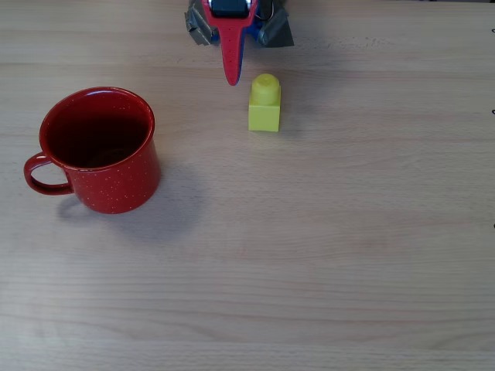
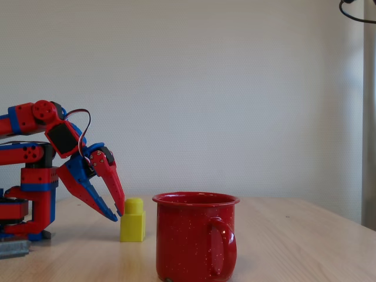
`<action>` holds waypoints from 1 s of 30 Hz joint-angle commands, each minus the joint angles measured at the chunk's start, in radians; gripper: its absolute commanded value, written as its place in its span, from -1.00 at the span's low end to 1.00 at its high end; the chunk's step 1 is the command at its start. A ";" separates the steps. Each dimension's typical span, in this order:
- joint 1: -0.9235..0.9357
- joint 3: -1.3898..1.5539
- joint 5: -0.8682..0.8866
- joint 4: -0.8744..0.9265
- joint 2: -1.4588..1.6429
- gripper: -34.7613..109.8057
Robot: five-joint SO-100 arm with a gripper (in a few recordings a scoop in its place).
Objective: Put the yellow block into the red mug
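The yellow block (image 1: 264,104) stands upright on the wooden table, its round stud on top; it also shows in the fixed view (image 2: 133,221). My red and blue gripper (image 1: 232,76) reaches in from the top edge of the overhead view. It is shut and empty, with its tip just up and left of the block. In the fixed view the gripper (image 2: 117,212) slants down with its tips close beside the block's stud, to its left. The red mug (image 1: 99,147) stands upright to the left with its handle pointing left. In the fixed view the mug (image 2: 195,235) is nearest the camera.
The arm's base (image 2: 29,194) sits at the left of the fixed view. Bare wooden table (image 1: 348,255) spreads to the right of and below the block in the overhead view. A white wall stands behind the table.
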 commanded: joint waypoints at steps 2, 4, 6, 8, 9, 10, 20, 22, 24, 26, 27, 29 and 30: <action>0.008 -0.018 0.000 0.003 0.011 -0.52; 0.008 -0.018 0.000 0.003 0.011 -0.52; 0.008 -0.018 0.000 0.003 0.011 -0.52; 0.008 -0.018 0.000 0.003 0.011 -0.52; 0.008 -0.018 0.000 0.003 0.011 -0.52; 0.008 -0.018 0.000 0.003 0.011 -0.52; 0.017 -0.018 0.005 0.003 0.011 -0.52; 0.020 -0.018 -0.006 0.000 0.008 -0.52; 0.021 -0.018 -0.026 -0.012 -0.003 -0.52; 0.025 -0.020 -0.043 -0.035 -0.028 -0.52; 0.025 -0.021 -0.054 -0.055 -0.041 -0.52; 0.026 -0.037 -0.061 -0.084 -0.081 -0.52; 0.026 -0.052 -0.061 -0.094 -0.100 -0.52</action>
